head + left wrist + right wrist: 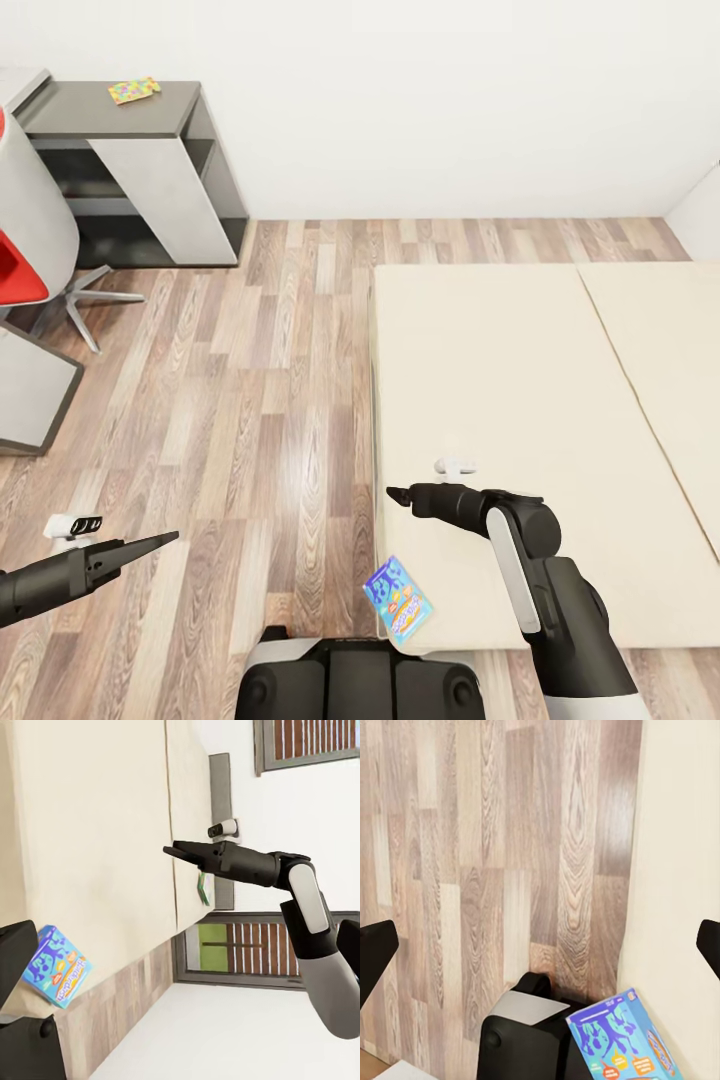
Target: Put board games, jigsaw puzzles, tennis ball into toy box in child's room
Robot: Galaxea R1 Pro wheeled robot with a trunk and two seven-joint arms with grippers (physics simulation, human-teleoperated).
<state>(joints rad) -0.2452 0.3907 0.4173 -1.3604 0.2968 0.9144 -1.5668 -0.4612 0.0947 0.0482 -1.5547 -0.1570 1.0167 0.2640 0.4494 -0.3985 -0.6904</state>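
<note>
A blue board game [398, 598] with colourful lettering lies on the near corner of the cream bed [520, 400], close to my base. It also shows in the left wrist view as the blue carton [56, 966] and in the right wrist view [622, 1039]. My right gripper [393, 493] hovers open over the bed's left edge, a little beyond the carton, holding nothing. Its fingers [375, 952] stand wide apart. My left gripper [170, 539] is open over the floor, empty. One jigsaw puzzle [133, 90] lies on the table's dark shelf section [90, 118]. The toy box and tennis ball are out of view.
A red-and-white swivel chair [25, 240] stands at the left by the table. Wood-plank floor [250, 400] runs between the table and the bed. A small green-and-white flat carton [203, 888] lies near the bed's far edge in the left wrist view.
</note>
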